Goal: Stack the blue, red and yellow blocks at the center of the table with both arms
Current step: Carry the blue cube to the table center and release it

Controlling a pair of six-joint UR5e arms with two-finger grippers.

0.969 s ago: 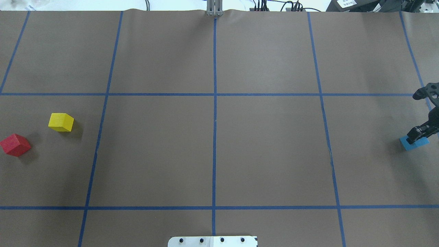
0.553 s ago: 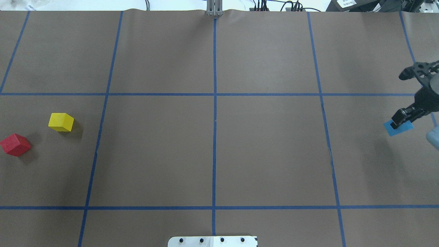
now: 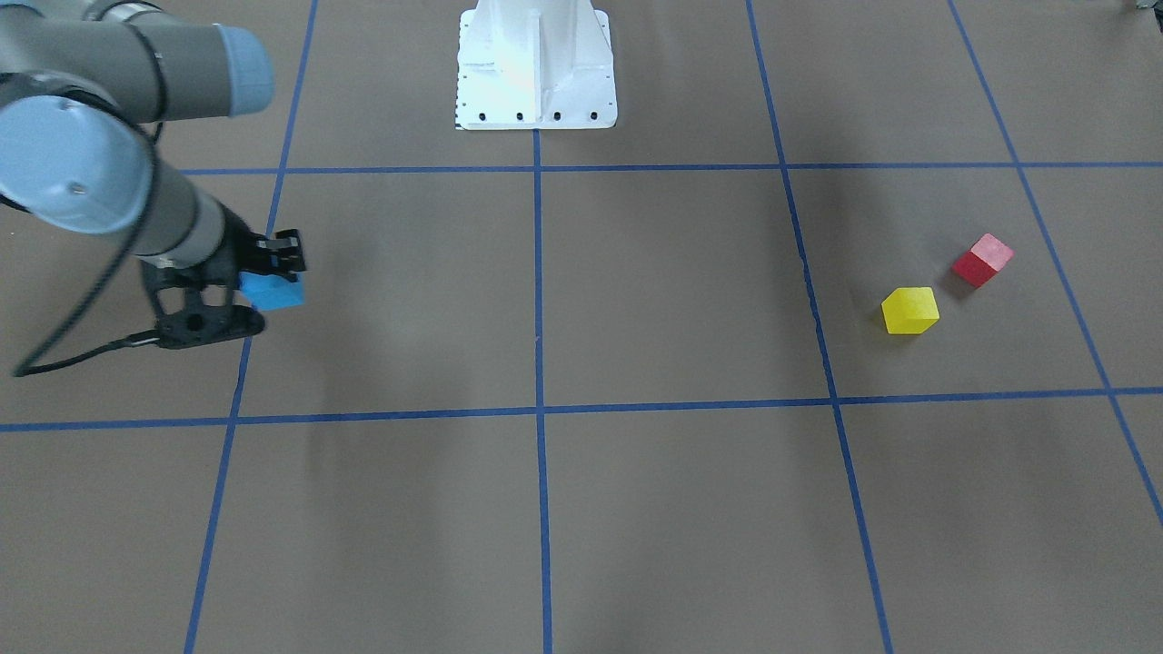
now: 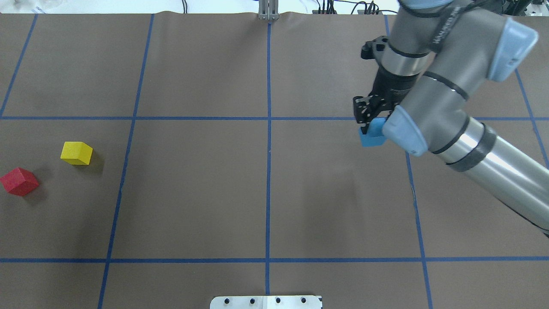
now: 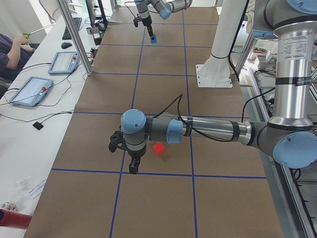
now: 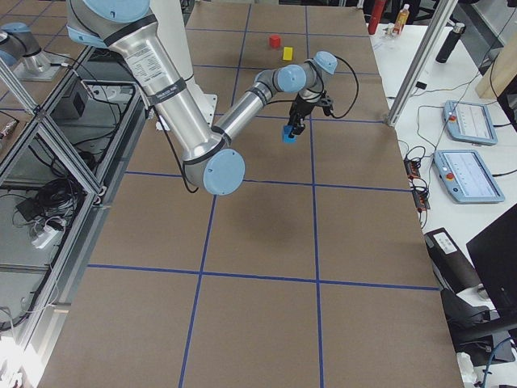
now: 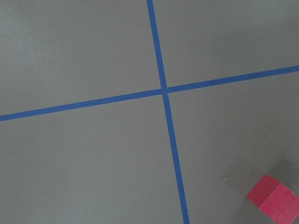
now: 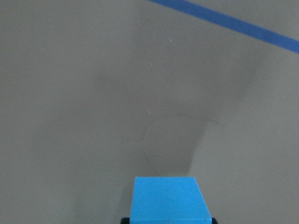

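Note:
My right gripper (image 4: 369, 128) is shut on the blue block (image 4: 369, 138) and holds it above the table, right of the centre line; the block also shows in the front view (image 3: 273, 292) and at the bottom of the right wrist view (image 8: 170, 198). The yellow block (image 4: 76, 152) and the red block (image 4: 19, 181) lie apart on the table at the far left. My left gripper (image 5: 132, 168) shows only in the exterior left view, just beside the red block (image 5: 158, 148); I cannot tell if it is open. The left wrist view shows the red block (image 7: 275, 203) at bottom right.
Blue tape lines split the brown table into squares, crossing at the centre (image 4: 269, 118). The white robot base plate (image 4: 266, 301) sits at the near edge. A metal post (image 5: 74, 34) and tablets (image 5: 29, 90) stand beside the table's far side.
My right arm has swung in from the right edge, carrying the blue block left and toward the centre line. The red and yellow blocks have not moved.

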